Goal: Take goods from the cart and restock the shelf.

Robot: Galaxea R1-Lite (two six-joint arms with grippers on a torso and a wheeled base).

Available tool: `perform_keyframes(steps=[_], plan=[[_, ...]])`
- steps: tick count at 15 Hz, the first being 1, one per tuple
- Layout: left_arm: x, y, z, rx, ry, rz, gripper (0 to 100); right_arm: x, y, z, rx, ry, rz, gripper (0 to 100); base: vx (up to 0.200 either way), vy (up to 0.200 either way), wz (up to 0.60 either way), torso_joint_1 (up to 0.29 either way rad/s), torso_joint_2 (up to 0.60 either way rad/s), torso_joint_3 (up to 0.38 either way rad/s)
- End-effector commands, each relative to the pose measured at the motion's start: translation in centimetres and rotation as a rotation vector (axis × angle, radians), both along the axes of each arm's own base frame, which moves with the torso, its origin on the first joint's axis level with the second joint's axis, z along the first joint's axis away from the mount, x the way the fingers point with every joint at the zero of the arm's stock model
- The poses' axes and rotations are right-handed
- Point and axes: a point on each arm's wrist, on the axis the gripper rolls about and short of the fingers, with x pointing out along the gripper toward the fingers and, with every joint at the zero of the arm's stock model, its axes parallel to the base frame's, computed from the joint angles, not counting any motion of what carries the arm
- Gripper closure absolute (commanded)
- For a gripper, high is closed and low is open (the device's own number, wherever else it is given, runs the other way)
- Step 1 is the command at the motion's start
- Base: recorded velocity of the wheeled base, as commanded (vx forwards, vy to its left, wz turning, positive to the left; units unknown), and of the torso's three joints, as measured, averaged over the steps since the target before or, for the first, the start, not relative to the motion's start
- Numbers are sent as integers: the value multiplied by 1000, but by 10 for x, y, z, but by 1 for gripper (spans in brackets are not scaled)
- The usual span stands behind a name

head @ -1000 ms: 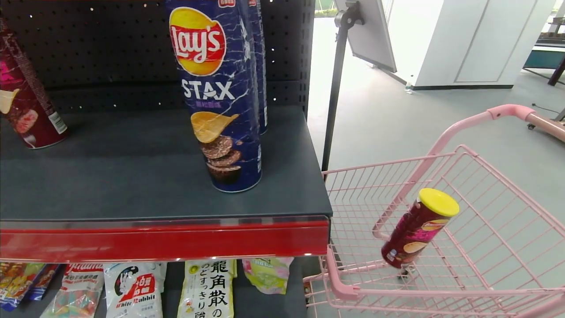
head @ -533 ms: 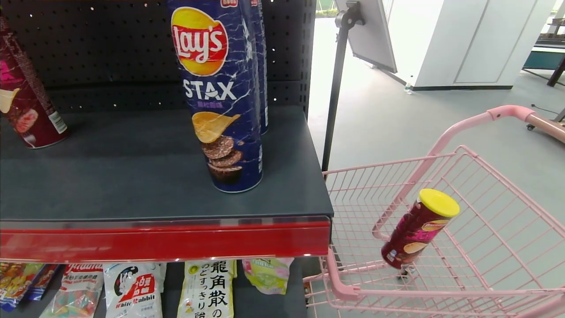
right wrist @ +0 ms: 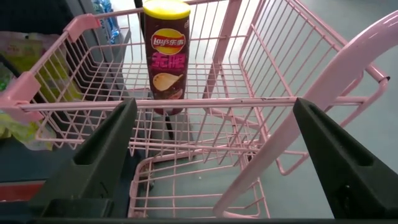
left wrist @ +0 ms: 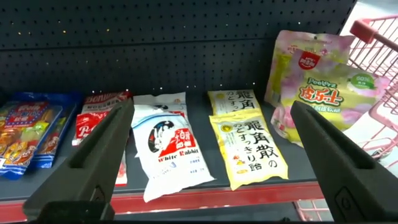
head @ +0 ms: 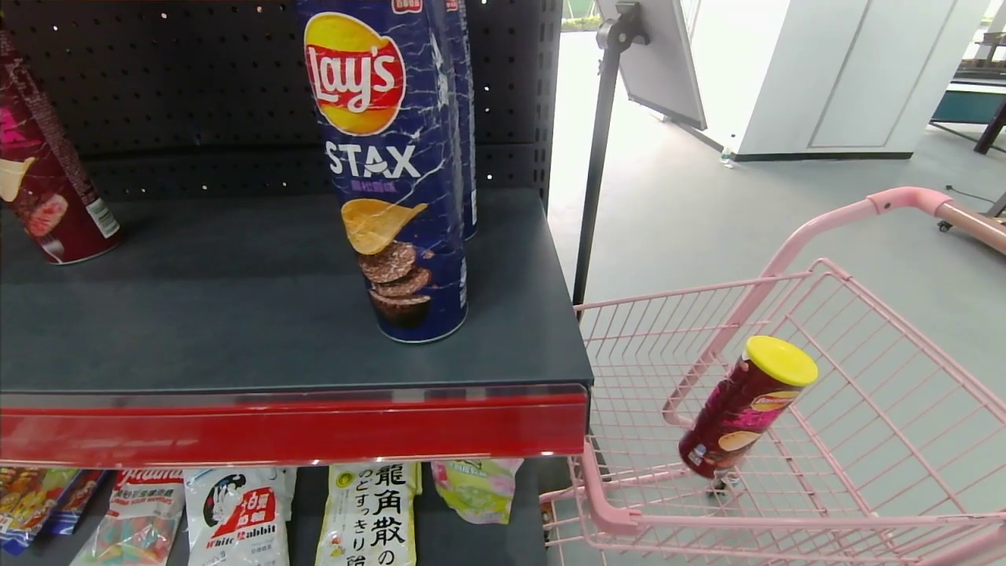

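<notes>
A dark red chip can (head: 747,409) stands in the pink cart (head: 754,521), lower right. The left gripper (left wrist: 211,106) and right gripper (right wrist: 215,102) are both spread apart.

This is a shop floor, or a room fitted out as one. A retail shelf (head: 275,330) stands here with a black pegboard back (head: 157,86) and a red price rail (head: 291,428) along its front edge, topped by a clear strip. Tall blue crisp canisters (head: 393,173) stand one behind another on it, with a maroon one (head: 47,196) off at the left. On the tier below lie packaged snack bags (left wrist: 168,143), faces out. Just beside the shelf's end stands a pink wire shopping cart (head: 904,198) with a yellow-lidded canister (head: 743,409) leaning inside. Beyond are a smooth grey floor (head: 707,196), a white partition (head: 849,71) and a panel (head: 656,63) on a black stand.
</notes>
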Motion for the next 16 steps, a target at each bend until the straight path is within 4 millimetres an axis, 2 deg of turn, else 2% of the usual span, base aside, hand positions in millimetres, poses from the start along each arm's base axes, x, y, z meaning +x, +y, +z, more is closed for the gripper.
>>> perform_keyframes(steps=[1,6,9,11,12,13,14,15,16], plan=[[0,0,0,-3,1,0,0,0,0,0,0,1,0,0,-200,0,0,-2,2,2],[0,0,0,-3,1,1,0,0,0,0,1,1,0,0,-200,0,0,3,6,3],[0,0,0,-1,1,0,0,0,0,0,0,1,0,0,0,0,0,0,0,0],[0,0,0,-1,1,1,0,0,2,0,-27,-3,81,0,0,0,0,0,0,0],[0,0,0,-1,1,0,0,-4,3,16,-66,-76,123,0,0,0,0,0,0,0],[0,0,0,-1,1,1,0,-8,4,66,-67,-129,223,0,0,0,0,0,0,0],[0,0,0,-1,1,1,0,9,5,109,-61,-83,260,0,0,0,0,0,0,0],[0,0,0,-1,1,0,0,28,6,167,-56,-126,271,0,0,0,0,0,0,0],[0,0,0,-3,1,0,0,46,6,197,-42,-130,284,0,0,0,0,0,0,0]])
